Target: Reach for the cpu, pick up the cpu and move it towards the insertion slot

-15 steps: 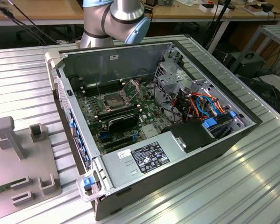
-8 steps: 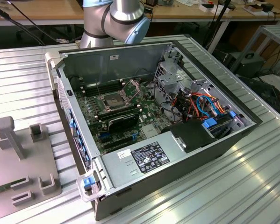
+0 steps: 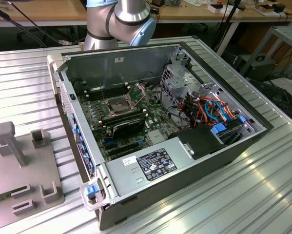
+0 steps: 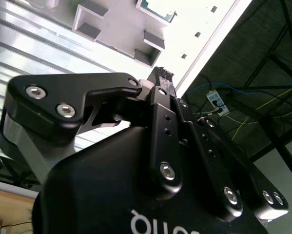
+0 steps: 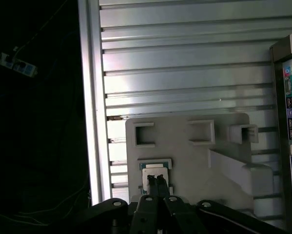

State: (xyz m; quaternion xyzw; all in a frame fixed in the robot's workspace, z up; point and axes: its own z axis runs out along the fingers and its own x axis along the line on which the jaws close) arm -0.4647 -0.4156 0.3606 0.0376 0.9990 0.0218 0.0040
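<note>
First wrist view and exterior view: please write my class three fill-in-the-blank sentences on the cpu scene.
1. In the first wrist view, the small pale square cpu lies on the flat ___ fixture plate.
2. The gripper's black fingers are ___ and hold nothing.
3. In the exterior view, the silver-framed square insertion slot sits ___ the open grey metal computer case.
Missing words: grey; shut; inside.

Ribbed metal table (image 3: 262,195) bears a computer case (image 3: 116,66) and grey plate (image 3: 4,175).
</note>
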